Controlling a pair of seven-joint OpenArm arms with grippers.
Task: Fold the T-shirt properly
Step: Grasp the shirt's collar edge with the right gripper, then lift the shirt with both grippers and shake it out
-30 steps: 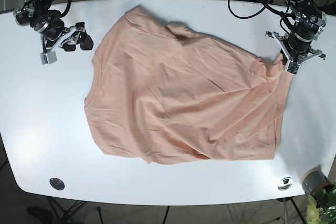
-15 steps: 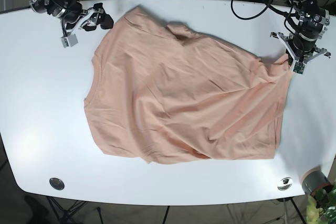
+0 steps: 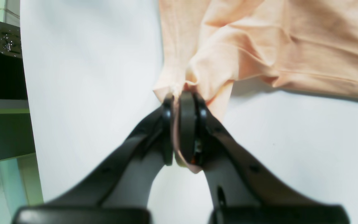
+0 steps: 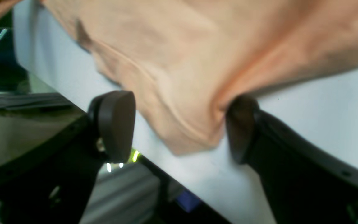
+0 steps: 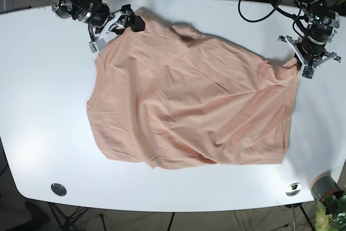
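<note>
A peach T-shirt [image 5: 189, 106] lies spread and wrinkled on the white table [image 5: 43, 106]. In the base view my left gripper [image 5: 303, 64] is at the shirt's right edge. The left wrist view shows it [image 3: 180, 124] shut on a bunched fold of the shirt [image 3: 291, 40]. My right gripper [image 5: 116, 25] is at the shirt's back left corner. In the right wrist view it [image 4: 179, 130] is open, with the shirt's corner [image 4: 197, 46] lying between its two fingers, close to the table's edge.
A metal can [image 5: 324, 185] and a plant stand off the front right corner. Two round fittings [image 5: 58, 189] [image 5: 293, 189] sit in the table's front corners. Cables [image 5: 259, 4] hang at the back right.
My right arm has swept from the table's left side to the shirt's back left corner. My left gripper has shifted slightly to the right, still holding the shirt's edge.
</note>
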